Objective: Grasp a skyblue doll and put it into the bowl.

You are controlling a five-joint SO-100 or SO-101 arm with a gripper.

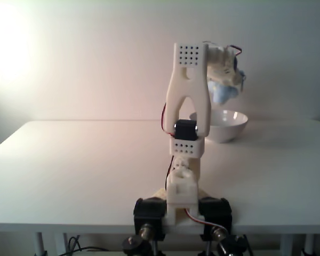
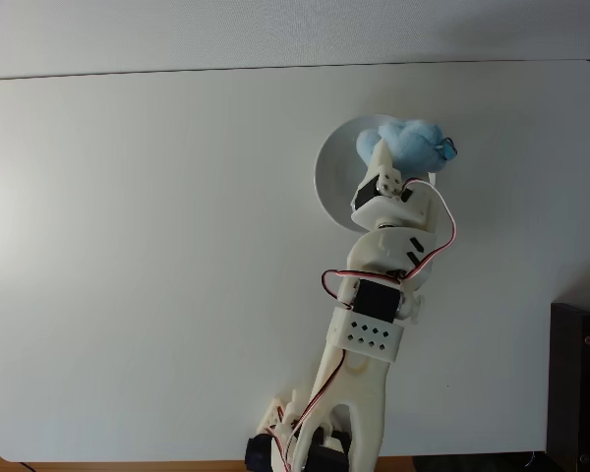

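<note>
1. Pincer is closed on the skyblue doll; the doll is held in the air above the bowl.
2. Seen from above, the doll overlaps the bowl's upper right rim.
3. In the front fixed view, the doll is clear of the bowl, with a gap between them.
4. Bowl is seated on the white desk, beyond the arm's base.

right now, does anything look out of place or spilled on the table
Nothing stands out. The glossy white round bowl sits upright on the white table, and the fuzzy sky-blue plush doll is held in the tool above the bowl, not dropped or spilled.
</note>
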